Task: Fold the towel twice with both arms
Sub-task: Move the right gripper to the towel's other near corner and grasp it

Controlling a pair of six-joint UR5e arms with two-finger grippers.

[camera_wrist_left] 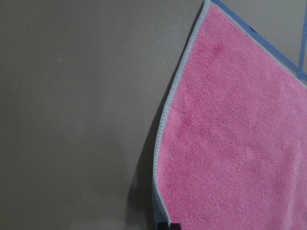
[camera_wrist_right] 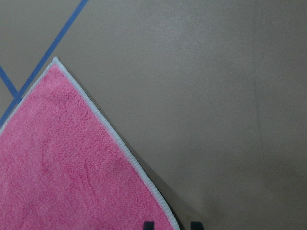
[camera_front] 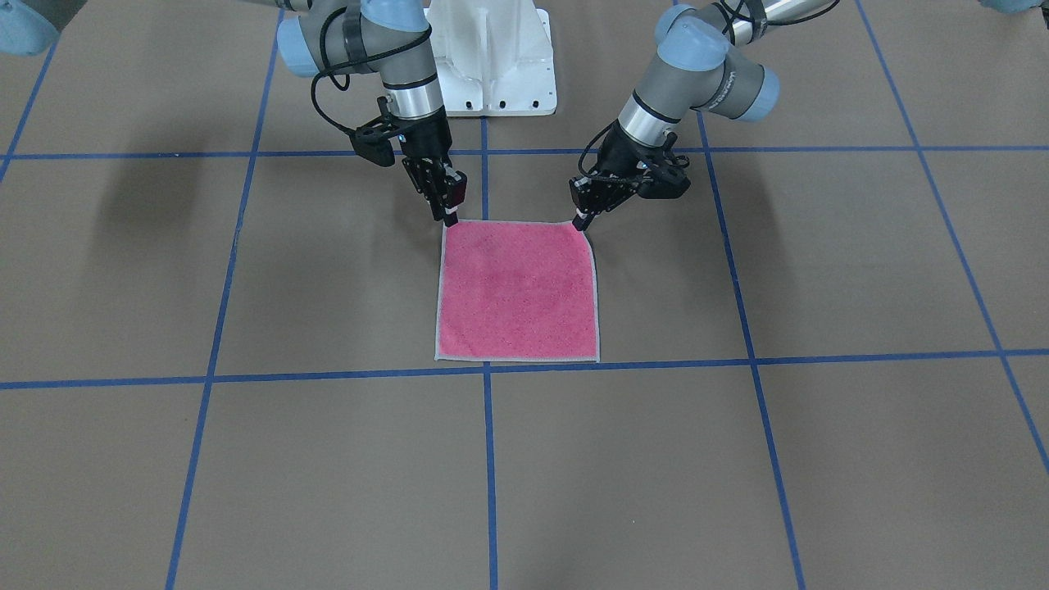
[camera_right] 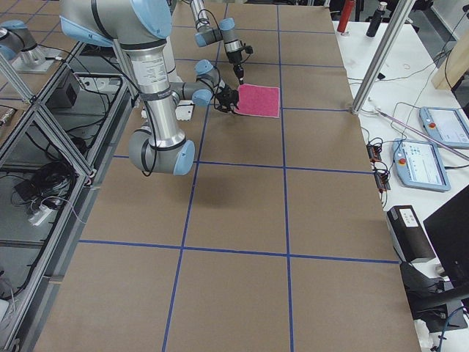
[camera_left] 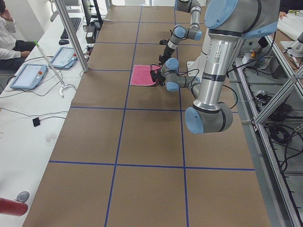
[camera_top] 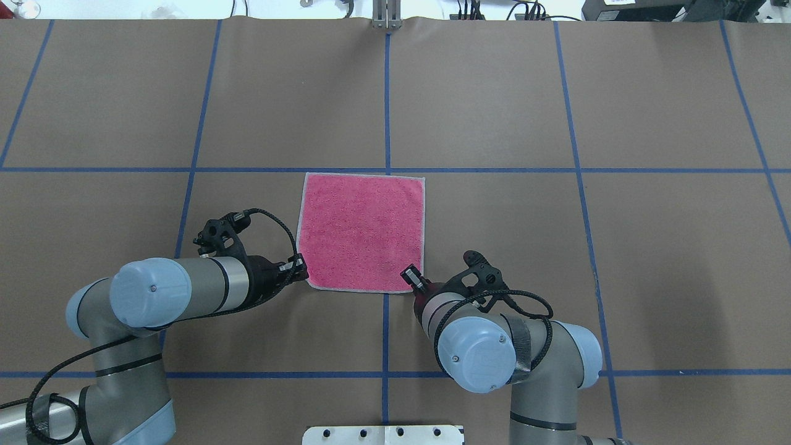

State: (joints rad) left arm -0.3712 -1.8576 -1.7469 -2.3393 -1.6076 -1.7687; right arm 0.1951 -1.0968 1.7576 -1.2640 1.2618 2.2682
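Fig. Bimanual set-up, one moment; clock directions refer to the overhead view, 12 o'clock = away from the robot.

Towel (camera_top: 361,232): lay flat on the bench (camera_top: 556,247), pink face up, pale hem visible all round, unfolded. Its 12 o'clock edge ran just inside a blue tape line (camera_top: 494,170); a second tape line (camera_top: 386,93) met that edge from 12 o'clock and reappeared at the 6 o'clock edge.

L. arm (camera_top: 185,287): came in from approx. 8 o'clock, forearm low and near-horizontal, wrist pointed toward 3 o'clock. L. hand (camera_top: 301,267) sat at the towel's 7 o'clock corner. In the L. wrist view the two fingertips (camera_wrist_left: 164,225) stood almost together at the hem, clenched on the towel's corner; the hem nearby was slightly raised, with a shadow beneath.

R. arm (camera_top: 482,346): came in from approx. 5 o'clock, elbow cap uppermost, wrist angled steeply down toward 11 o'clock. R. hand (camera_top: 409,275) sat at the towel's 5 o'clock corner. In the R. wrist view its fingertips (camera_wrist_right: 149,224) stood apart with the hem running between them, i.e. released, not yet pinching.

In the front-facing view both hands met the towel's robot-side corners, tips at bench level. White pedestal base (camera_front: 492,65) stood at 6 o'clock, behind both arms.
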